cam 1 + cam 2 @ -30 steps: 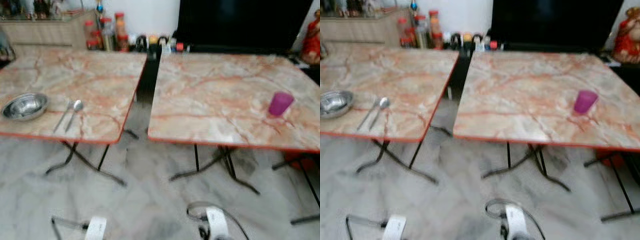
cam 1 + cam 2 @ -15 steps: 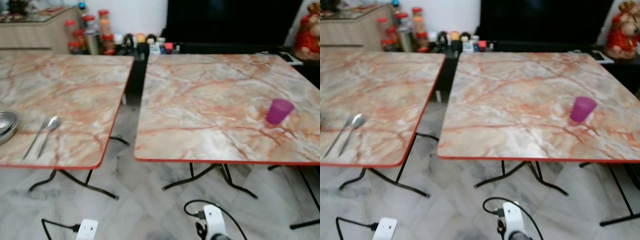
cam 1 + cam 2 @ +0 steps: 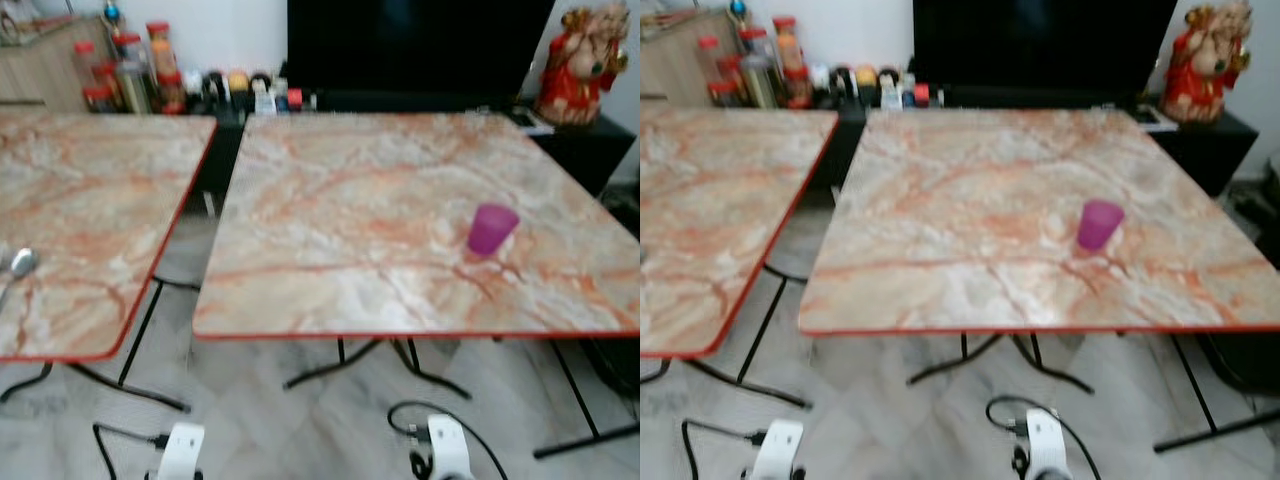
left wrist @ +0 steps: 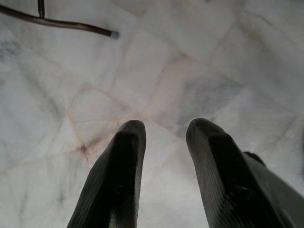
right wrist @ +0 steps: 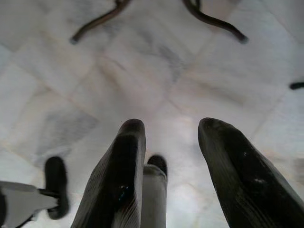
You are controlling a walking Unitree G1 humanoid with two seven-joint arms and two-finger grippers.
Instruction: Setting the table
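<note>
A purple cup [image 3: 492, 228] stands upright on the right marble table [image 3: 360, 180], near its right front part. The bowl of a metal spoon [image 3: 20, 265] shows at the picture's left edge, on the left marble table [image 3: 90, 180]. Both arms hang low in front of the tables, over the floor. In the left wrist view my left gripper [image 4: 164, 130] is open above the pale floor tiles, with nothing between its fingers. My right gripper [image 5: 171, 128] is open too, pointing down at the floor beside the table's black legs [image 5: 209, 19].
A gap runs between the two tables. Jars and bottles [image 3: 130, 70] line the back left beside a black screen [image 3: 420, 45]. A red figure [image 3: 575, 60] stands on a dark cabinet at the back right. Thin black table legs [image 3: 340, 365] spread over the floor.
The whole view has swung to the right and come closer: the right table now sits in the middle, and the steel bowl has slid out of the picture. Nothing on the tables has moved.
</note>
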